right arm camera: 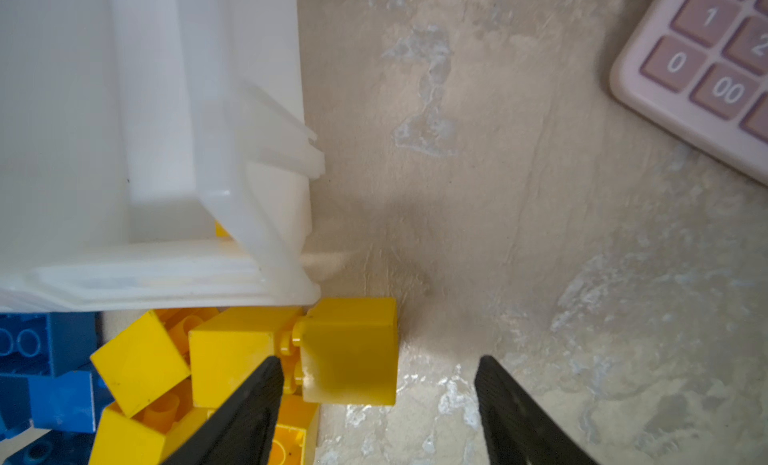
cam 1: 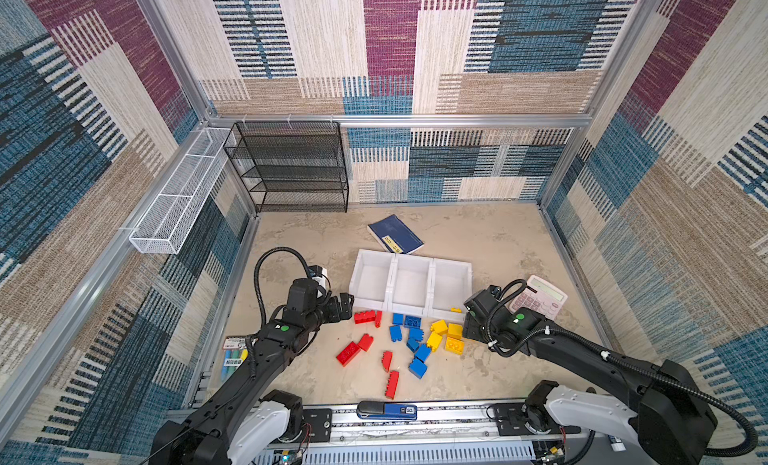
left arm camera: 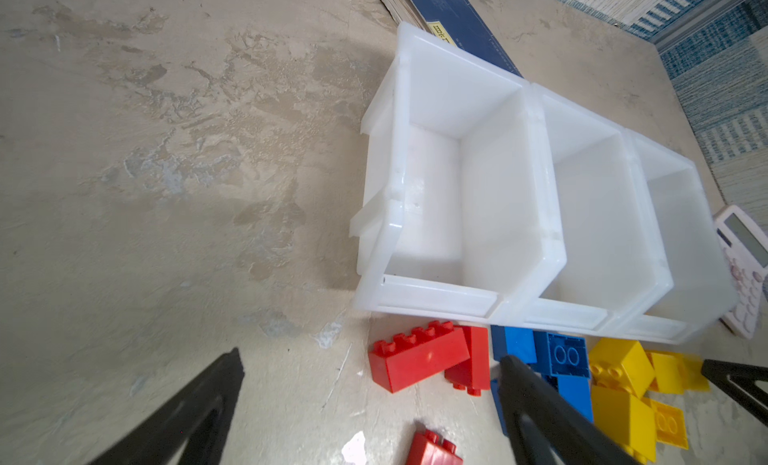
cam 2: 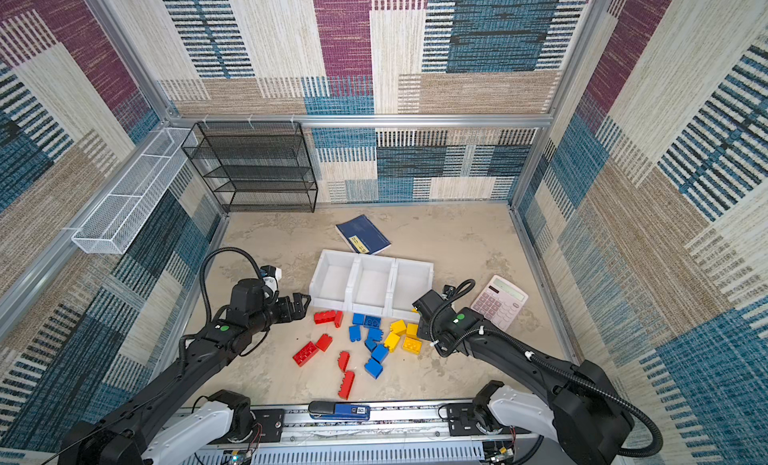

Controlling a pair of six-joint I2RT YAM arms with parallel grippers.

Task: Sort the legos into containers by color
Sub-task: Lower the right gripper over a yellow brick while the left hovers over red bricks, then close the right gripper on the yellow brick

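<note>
**Yellow brick between the right gripper's jaws, hard against one side**

The legos (cam 1: 415,334) lie loose on the worktop (cam 1: 498,234), between the row of three bins (cam 1: 411,257) and the front edge. Reds lie toward the left arm, blues in the middle and yellows toward the right arm. A sliver of yellow shows inside the end bin on the right arm's side.

The right gripper (right arm camera: 378,361) is down at that bin's front outer corner, jaws partly apart and clamped on nothing. The outermost yellow brick (right arm camera: 349,350) lies just ahead of it and partly between the fingertips, touching the bin's corner. The brick is squarish and tipped on its side, with its studs facing the next yellow brick. One finger (right arm camera: 249,400) sits at that studded face, in the seam between the two bricks. The other stands clear of the smooth far face, with bare worktop in the gap. So the squeeze would probably run stud face to base and nudge the brick sideways before it bites.

The left gripper (cam 1: 345,305) hangs wide open and empty, just beside the red bricks (cam 1: 365,316) at the opposite front corner of the bins. The right arm is clearly nearer the yellows.
</note>
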